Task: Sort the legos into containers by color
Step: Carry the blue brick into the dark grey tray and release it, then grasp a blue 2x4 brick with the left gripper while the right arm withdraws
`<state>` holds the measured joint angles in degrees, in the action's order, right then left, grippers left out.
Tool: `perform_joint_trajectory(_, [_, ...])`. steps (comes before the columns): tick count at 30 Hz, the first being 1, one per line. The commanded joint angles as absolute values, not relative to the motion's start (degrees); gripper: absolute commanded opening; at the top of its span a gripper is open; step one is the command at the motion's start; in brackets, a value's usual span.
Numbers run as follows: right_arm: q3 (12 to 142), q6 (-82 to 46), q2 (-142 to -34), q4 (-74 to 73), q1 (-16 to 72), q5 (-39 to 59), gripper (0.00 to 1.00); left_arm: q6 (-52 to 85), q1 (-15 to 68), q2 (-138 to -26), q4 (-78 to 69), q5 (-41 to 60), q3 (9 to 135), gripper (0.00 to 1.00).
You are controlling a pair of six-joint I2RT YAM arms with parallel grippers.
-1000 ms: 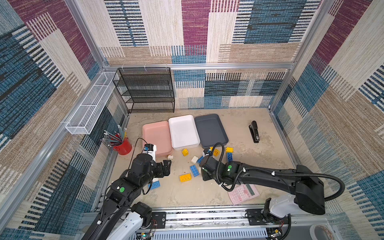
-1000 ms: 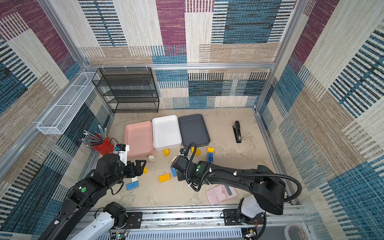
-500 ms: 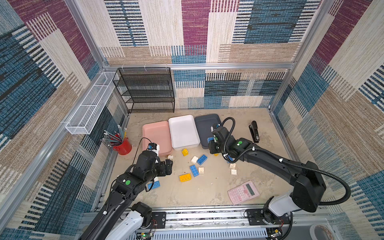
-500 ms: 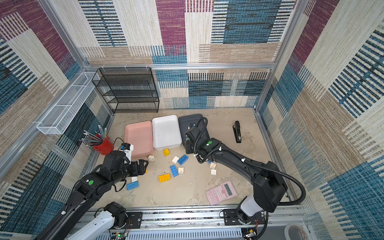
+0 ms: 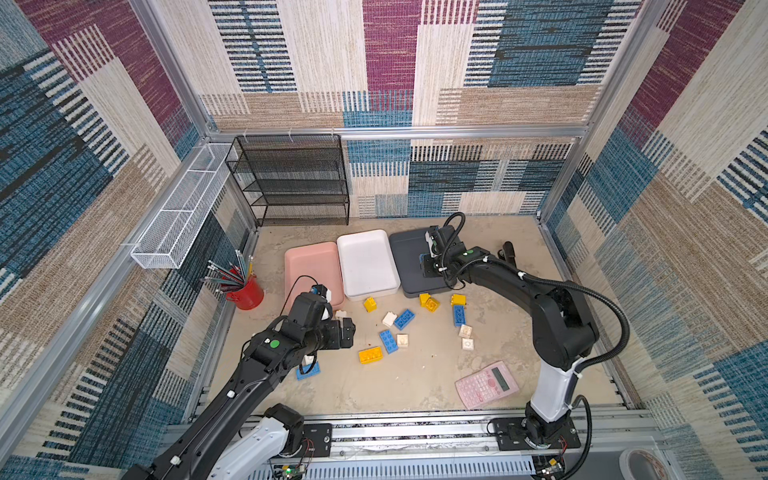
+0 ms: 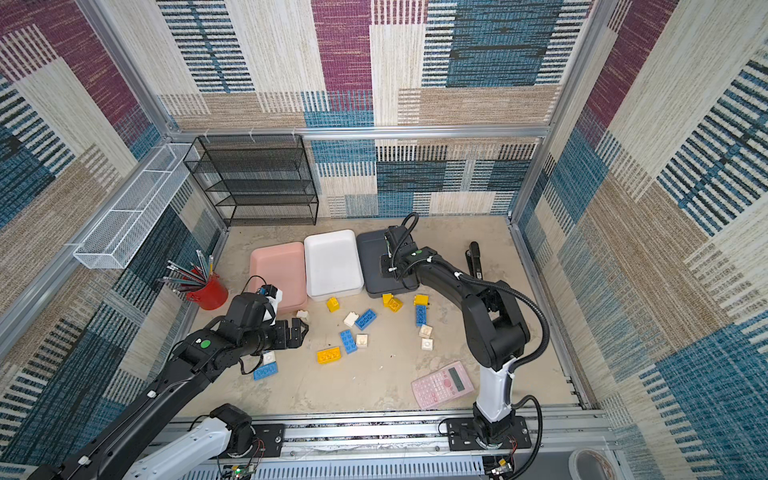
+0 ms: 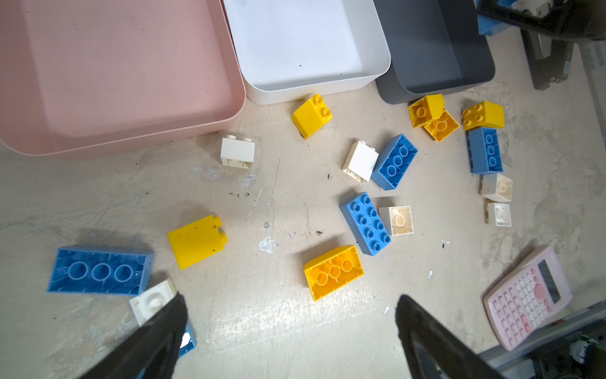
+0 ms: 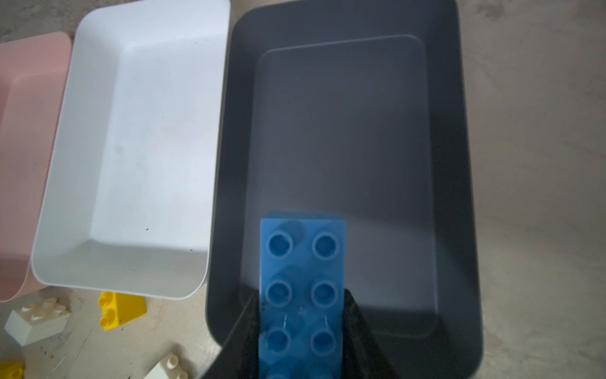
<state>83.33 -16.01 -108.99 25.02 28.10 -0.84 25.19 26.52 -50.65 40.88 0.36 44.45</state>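
Three containers stand side by side at the back: pink [image 5: 311, 270], white [image 5: 365, 264] and dark grey [image 5: 409, 266]; all show bare floors in the wrist views. My right gripper [image 5: 428, 266] hangs over the grey tray's near end [image 8: 452, 229], shut on a blue lego [image 8: 301, 262], studs facing the camera. Several blue, yellow and white legos lie loose on the floor, among them a yellow one [image 5: 370, 355] and a blue one [image 5: 387, 341]. My left gripper [image 7: 290, 298] stands open and empty above the floor by the pink tray's front corner; a white lego [image 7: 152, 300] peeks from behind one finger.
A pink calculator [image 5: 486, 384] lies at the front right. A red pencil cup [image 5: 247, 291] stands left of the pink tray. A black mesh rack [image 5: 295, 183] and a white wire basket [image 5: 178, 212] line the back left. A black stapler [image 5: 509, 253] lies right of the grey tray.
My right arm has carried the blue lego from the middle of the floor back to over the grey tray. My left gripper has stayed open and shifted slightly.
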Motion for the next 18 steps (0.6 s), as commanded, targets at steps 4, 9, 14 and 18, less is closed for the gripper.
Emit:
perform_joint_trajectory(4, [87.15,-15.0,-113.04,22.35,27.38,1.72,0.36,23.16,26.81,-52.1,40.62,2.4,45.27,0.98])
perform_joint_trajectory(9, [87.69,-14.92,-113.67,22.19,27.25,2.0,0.48,22.68,27.48,-53.38,40.48,3.64,45.68,0.98])
perform_joint_trajectory(14, [85.34,-14.64,-110.68,21.0,26.71,1.49,0.73,23.45,30.3,-55.34,40.4,4.22,46.3,1.0])
perform_joint_trajectory(18, [80.26,-14.84,-105.18,17.7,26.62,1.8,0.85,25.66,33.05,-57.61,40.02,4.28,47.23,0.95])
